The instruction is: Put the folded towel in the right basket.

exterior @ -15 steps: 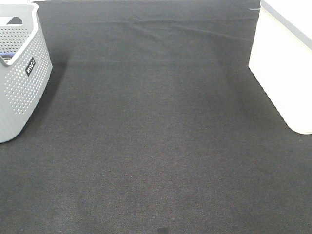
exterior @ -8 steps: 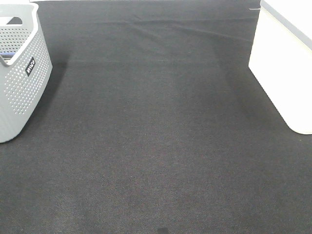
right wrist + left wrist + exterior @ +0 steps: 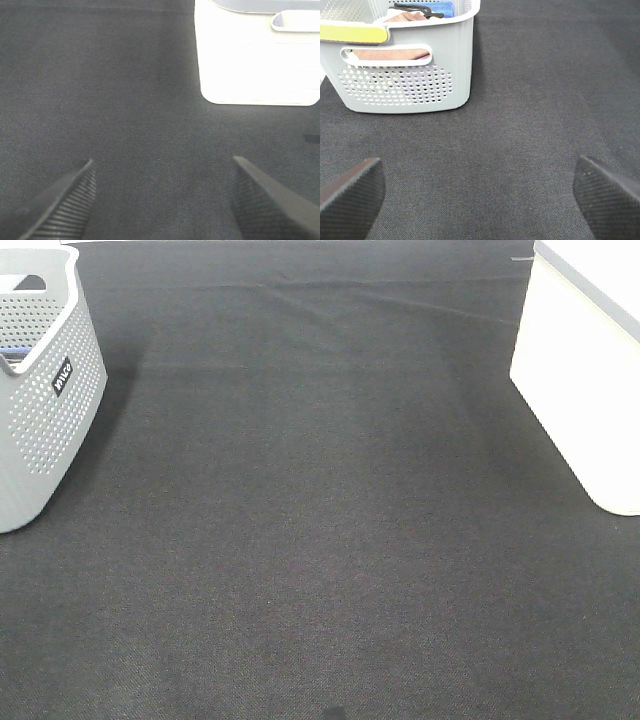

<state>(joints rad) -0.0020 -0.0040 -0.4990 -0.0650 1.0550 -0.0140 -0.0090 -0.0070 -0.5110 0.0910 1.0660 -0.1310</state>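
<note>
A dark cloth covers the worktop [image 3: 320, 520], and two baskets stand at its far corners in the high view: a grey perforated basket [image 3: 45, 390] on the left and a white basket [image 3: 580, 370] on the right, well apart. Neither arm shows in the high view. The left tool [image 3: 480, 192] hangs over bare worktop with its two black ribbed fingers [image 3: 350, 197] spread wide and nothing between them; the grey basket [image 3: 405, 65] stands ahead of it and off to one side, not touching. Folded cloth lies inside that basket: a pinkish-brown towel [image 3: 390, 52] shows through the handle slot and over the rim, with a blue piece [image 3: 440, 7] and a dark object beyond it that are too hidden to name. A yellow strip [image 3: 352, 34] runs along the near rim. The right tool [image 3: 160, 197] is likewise wide open and empty above the cloth, and the white basket [image 3: 257, 55] stands ahead of it, apart from its fingers [image 3: 65, 200]. What is inside the white basket cannot be seen.
</note>
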